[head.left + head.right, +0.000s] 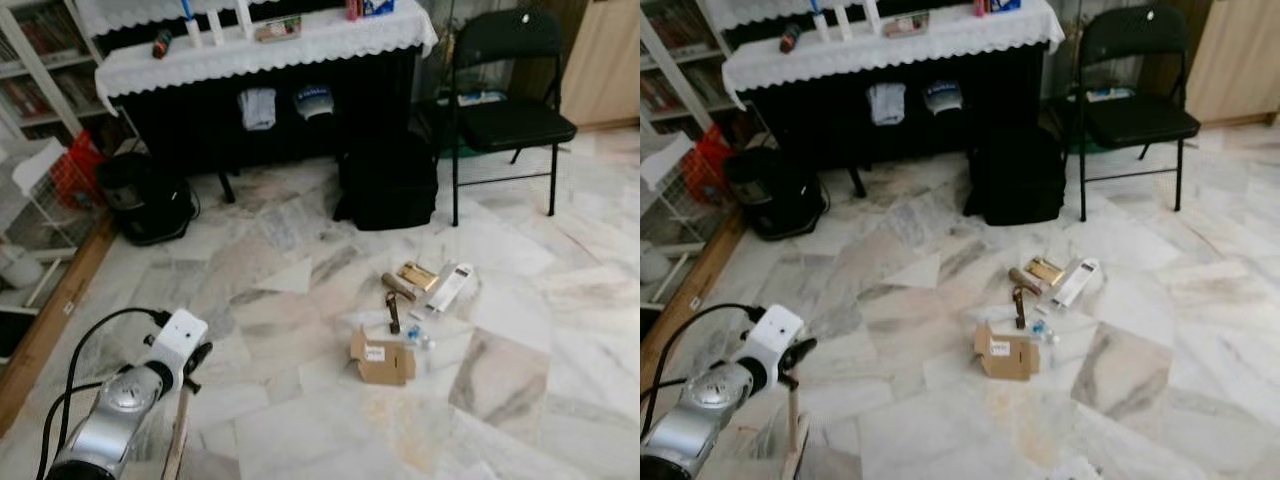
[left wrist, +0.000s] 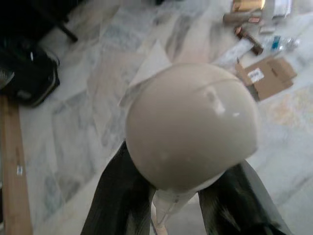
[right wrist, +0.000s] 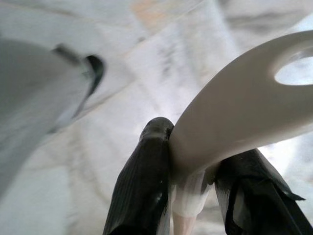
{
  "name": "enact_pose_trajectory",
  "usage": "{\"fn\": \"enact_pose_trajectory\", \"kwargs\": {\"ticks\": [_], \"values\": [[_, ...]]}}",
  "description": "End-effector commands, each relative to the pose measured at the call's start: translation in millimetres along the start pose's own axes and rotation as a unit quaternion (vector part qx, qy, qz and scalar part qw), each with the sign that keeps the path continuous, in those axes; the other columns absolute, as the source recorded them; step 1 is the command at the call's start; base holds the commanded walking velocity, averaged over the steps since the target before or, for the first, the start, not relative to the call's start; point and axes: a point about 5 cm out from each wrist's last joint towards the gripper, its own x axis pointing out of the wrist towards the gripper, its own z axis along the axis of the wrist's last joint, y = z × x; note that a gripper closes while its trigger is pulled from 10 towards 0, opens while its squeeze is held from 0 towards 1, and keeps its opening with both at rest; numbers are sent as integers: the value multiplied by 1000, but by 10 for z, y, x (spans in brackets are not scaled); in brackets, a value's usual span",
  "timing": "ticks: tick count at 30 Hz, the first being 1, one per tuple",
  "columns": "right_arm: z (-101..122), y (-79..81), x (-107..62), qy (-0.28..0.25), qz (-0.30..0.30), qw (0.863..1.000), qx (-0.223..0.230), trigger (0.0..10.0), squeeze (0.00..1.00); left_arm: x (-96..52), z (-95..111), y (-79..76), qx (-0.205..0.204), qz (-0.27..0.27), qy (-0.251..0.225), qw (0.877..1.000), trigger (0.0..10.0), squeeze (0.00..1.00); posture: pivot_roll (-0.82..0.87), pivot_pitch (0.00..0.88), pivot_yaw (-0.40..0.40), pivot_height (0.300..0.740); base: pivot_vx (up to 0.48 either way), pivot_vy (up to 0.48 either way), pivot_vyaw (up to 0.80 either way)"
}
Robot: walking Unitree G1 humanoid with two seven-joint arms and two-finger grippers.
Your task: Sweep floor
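Note:
My left gripper (image 1: 190,365) is at the lower left, shut on a pale wooden broom stick (image 1: 178,432) that runs down out of the picture. In the left wrist view the stick's rounded cream end (image 2: 190,122) sits between the two black fingers (image 2: 122,196). In the right wrist view my right gripper (image 3: 195,147) is shut on a cream plastic handle (image 3: 234,112) with a hanging hole. Litter lies on the marble floor ahead to the right: a torn cardboard box (image 1: 382,360), a brown bottle (image 1: 393,311), a gold packet (image 1: 417,276) and a white packet (image 1: 451,286).
A black table with a white lace cloth (image 1: 260,50) stands at the back, with a black bag (image 1: 388,182) in front of it. A black folding chair (image 1: 505,110) is at the back right, a black vacuum cleaner at the left, and a white wire rack (image 1: 30,215) beside it.

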Motion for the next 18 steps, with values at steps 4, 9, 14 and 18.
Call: {"fn": "enact_pose_trajectory", "kwargs": {"ticks": [4,9,14,18], "values": [[168,-55,-2,-28,-59,995,-69,10000,0,-27,64,48,-6,10,-35,999,10000,0,-77,0,123,740,0,0,0],[297,-323,-45,-66,-180,977,-92,10000,0,-35,74,35,-15,11,-48,999,10000,0,-79,0,126,740,0,0,0],[360,-526,-98,-83,-259,954,-125,10000,0,-30,103,20,-20,7,-59,998,10000,0,-83,0,126,740,0,0,0],[426,-656,-149,-104,-316,933,-139,10000,0,-28,141,33,-25,10,-73,997,10000,0,-83,0,126,740,0,0,0]]}}
